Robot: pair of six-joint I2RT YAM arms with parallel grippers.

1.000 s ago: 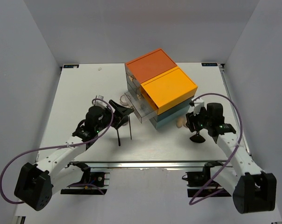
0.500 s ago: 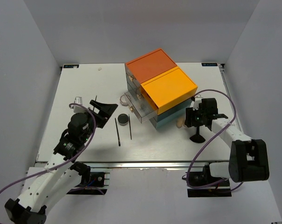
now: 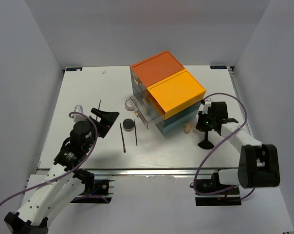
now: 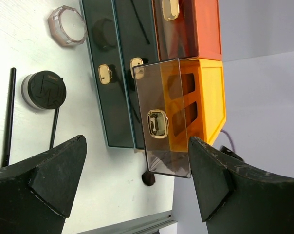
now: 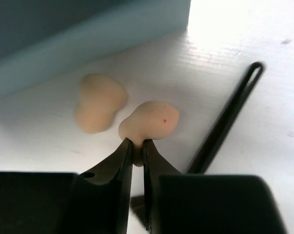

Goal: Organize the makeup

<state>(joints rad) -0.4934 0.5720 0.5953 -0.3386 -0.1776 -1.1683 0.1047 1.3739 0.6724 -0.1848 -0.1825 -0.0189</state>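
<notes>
The right hand (image 5: 137, 148) is clamped on the narrow tip of a beige sponge (image 5: 151, 121) with only the very ends of its fingers on the foam, and that thin bite is the main worry: soft foam squeezed at its tip can pop free once the arm swings. Whether the sponge is off the bench (image 3: 83, 90) cannot be told. In the top view it sits at about four o'clock from the drawer box (image 3: 172, 92), close to the teal lower tier. A second sponge (image 5: 99, 108) lies just beside it at ten o'clock in the wrist view, and a sideways start would likely roll that one away. The black flared brush (image 3: 204, 143) lies flat at six o'clock of the right hand, near enough that a dropping wrist could bump it. The pulled-out drawer faces eight o'clock, on the far side of the box from this arm, so the carry probably has to round the box corner, where a loosely held sponge could be scraped off. The left hand (image 3: 106, 118) is spread wide and holds nothing, at nine o'clock of the black compact (image 3: 129, 125) and near the two thin sticks (image 3: 123, 138), with the pinkish jar (image 4: 67, 25) at twelve o'clock of the compact; if both arms head for the drawers together they may crowd each other
</notes>
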